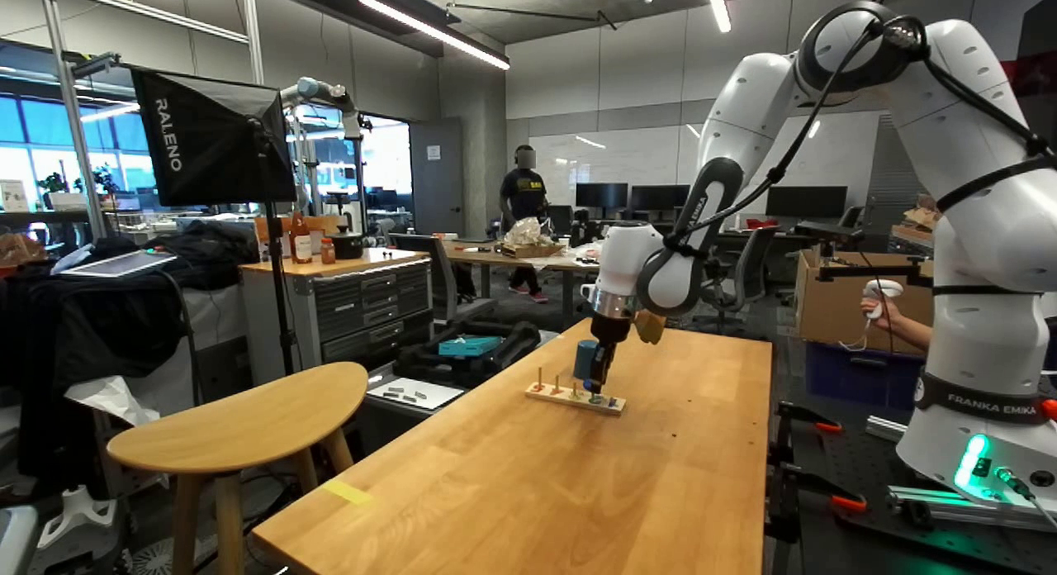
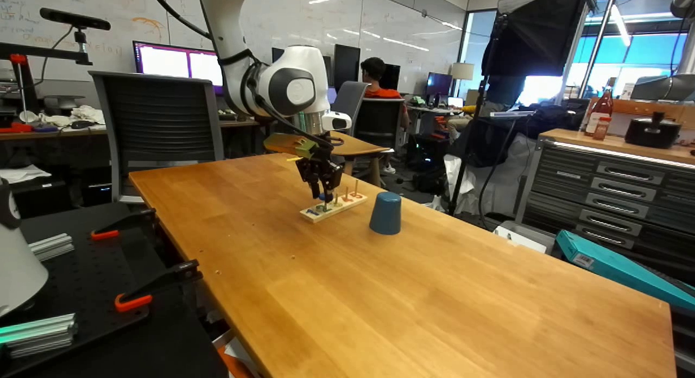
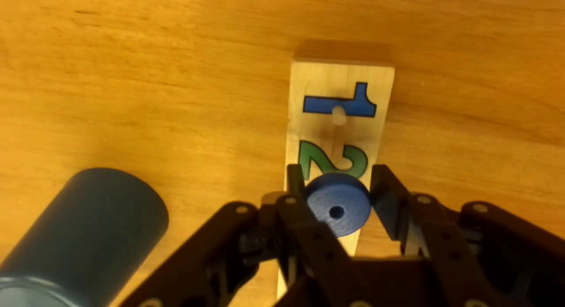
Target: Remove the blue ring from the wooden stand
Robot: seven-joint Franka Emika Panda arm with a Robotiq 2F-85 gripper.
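The wooden stand (image 3: 304, 75) is a long light-wood strip with printed numbers and several upright pegs. It lies on the table in both exterior views (image 1: 552, 396) (image 2: 309, 215). The blue ring (image 3: 342, 210) is a small round disc with a dark centre hole. My gripper (image 3: 336, 188) is shut on it, with a finger at each side. The ring is over the stand by the green 2, and no peg shows through its hole. In both exterior views the gripper (image 1: 594, 387) (image 2: 321, 196) points down over the stand. Its exact height above the pegs is hard to tell.
A blue cup (image 2: 386, 214) stands upside down close beside the stand; it also shows in the wrist view (image 3: 92, 241). The wooden table (image 2: 434, 291) has clamps (image 2: 133, 302) along its robot-side edge. A stool (image 1: 248, 418) stands beyond another edge.
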